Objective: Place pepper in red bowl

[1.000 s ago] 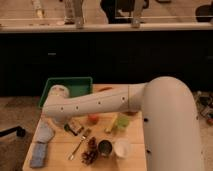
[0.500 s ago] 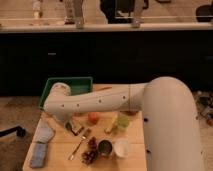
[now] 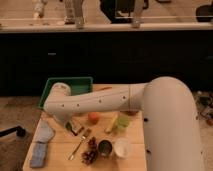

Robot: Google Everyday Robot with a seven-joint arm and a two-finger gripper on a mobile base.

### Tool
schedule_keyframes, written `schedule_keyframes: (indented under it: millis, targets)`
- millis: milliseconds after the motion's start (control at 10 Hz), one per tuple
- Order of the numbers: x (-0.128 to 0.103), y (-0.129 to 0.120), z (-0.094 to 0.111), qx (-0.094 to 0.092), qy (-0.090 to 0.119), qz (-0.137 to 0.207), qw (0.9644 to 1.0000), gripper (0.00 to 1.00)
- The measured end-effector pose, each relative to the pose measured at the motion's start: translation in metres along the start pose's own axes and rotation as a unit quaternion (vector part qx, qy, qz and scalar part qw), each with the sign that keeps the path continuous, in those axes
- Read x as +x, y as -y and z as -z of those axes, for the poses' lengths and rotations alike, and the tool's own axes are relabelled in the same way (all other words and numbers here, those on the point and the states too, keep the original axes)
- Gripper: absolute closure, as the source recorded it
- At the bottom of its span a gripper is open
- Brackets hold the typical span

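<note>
My white arm reaches from the right across the wooden table (image 3: 55,150), its wrist over the green tray. The gripper (image 3: 72,128) hangs below the forearm, low over the table's left middle, left of the orange fruit. It is shut, and I cannot make out anything between its fingers. The pepper is not visible from here. Only an orange-red sliver of the red bowl (image 3: 103,89) shows behind the forearm, right of the tray.
A green tray (image 3: 75,85) stands at the back left. An orange fruit (image 3: 93,117), a pale green cup (image 3: 122,121), a fork (image 3: 80,143), grapes (image 3: 90,153), a dark cup (image 3: 105,147) and a white cup (image 3: 122,148) lie in front. A blue cloth (image 3: 42,142) lies left.
</note>
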Motion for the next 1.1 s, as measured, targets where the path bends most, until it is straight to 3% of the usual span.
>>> schedule_keyframes:
  millis: [500,1100]
  targets:
    - [0.028,-0.044,0.009,-0.014,-0.021,-0.045,0.9987,1.00]
    - [0.036,-0.107,0.002,-0.027,-0.018,-0.101,0.9944,1.00]
